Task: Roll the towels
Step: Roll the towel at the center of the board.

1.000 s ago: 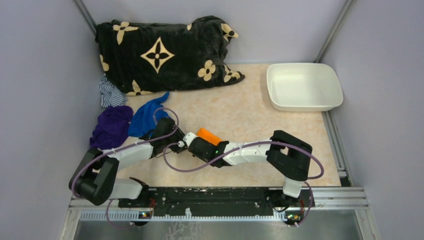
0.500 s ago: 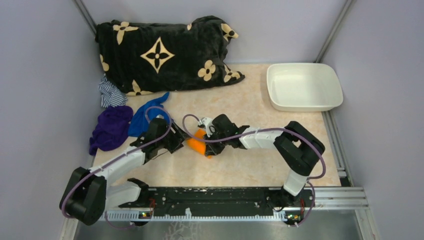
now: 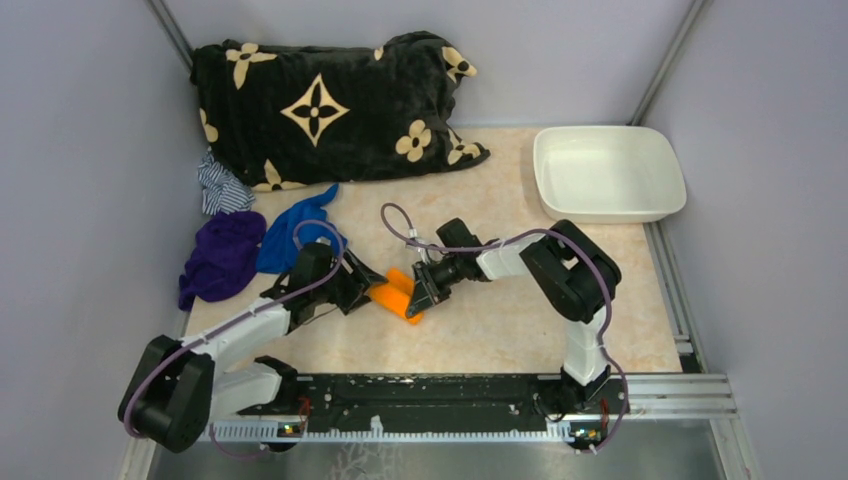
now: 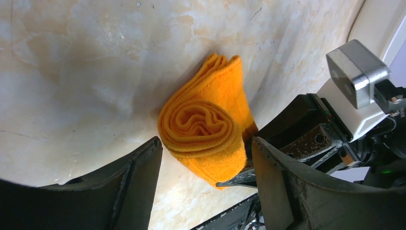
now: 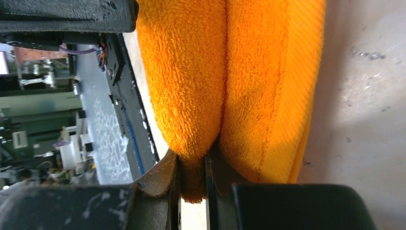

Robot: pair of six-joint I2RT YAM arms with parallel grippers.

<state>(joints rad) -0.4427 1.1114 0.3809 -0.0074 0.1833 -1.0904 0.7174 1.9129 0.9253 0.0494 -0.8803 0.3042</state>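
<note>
The orange towel [image 3: 393,295] lies rolled on the beige table between my two grippers. In the left wrist view its spiral end [image 4: 203,123] faces my left gripper [image 4: 206,184], whose jaws stand wide open on either side of it without clasping it. My left gripper [image 3: 362,287] sits just left of the roll. My right gripper [image 3: 420,295] comes in from the right and is shut on an outer fold of the orange towel [image 5: 230,72], pinched between its fingertips [image 5: 191,177]. The blue towel [image 3: 290,235] lies crumpled and unrolled behind the left arm.
A purple cloth [image 3: 220,258] and a striped cloth [image 3: 222,186] lie at the left wall. The black flowered blanket [image 3: 320,105] fills the back left. A white tub [image 3: 605,175] stands at the back right. The arms' base rail [image 3: 430,395] runs along the near edge.
My left gripper has opened and let go of the orange roll. The right arm has twisted its wrist in place, keeping its pinch, and the roll lies about where it was.
</note>
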